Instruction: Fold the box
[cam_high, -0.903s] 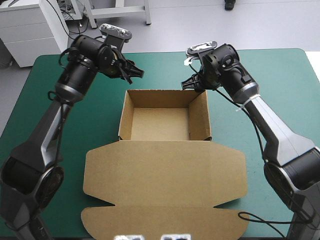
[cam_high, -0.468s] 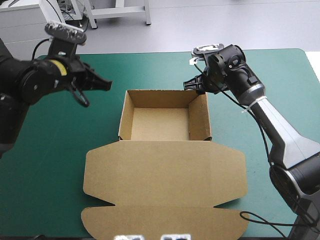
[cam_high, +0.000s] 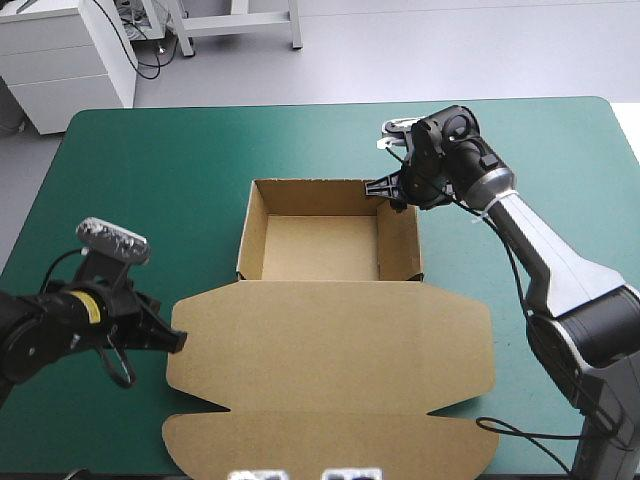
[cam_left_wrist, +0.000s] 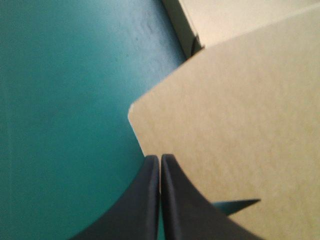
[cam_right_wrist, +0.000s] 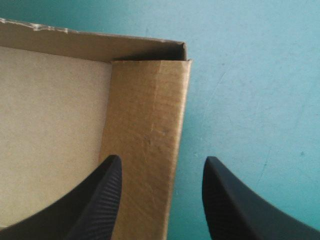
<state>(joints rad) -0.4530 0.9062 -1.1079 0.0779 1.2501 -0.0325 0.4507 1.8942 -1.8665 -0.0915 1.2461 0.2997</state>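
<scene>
Two-fingered left gripper (cam_high: 180, 341), pressed together, hovers high near the box (cam_high: 330, 350) lid edge; right gripper (cam_high: 385, 190), spread, straddles a corner.

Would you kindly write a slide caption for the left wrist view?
Shut left gripper by a corner of the box's flat lid, over the teal-green cover.

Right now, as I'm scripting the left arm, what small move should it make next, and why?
Probably move the shut left gripper toward the left end of the lid's front flap and lower it: its tip is still high up, the lid lies flat on the table, and the tray already has its walls up.
</scene>
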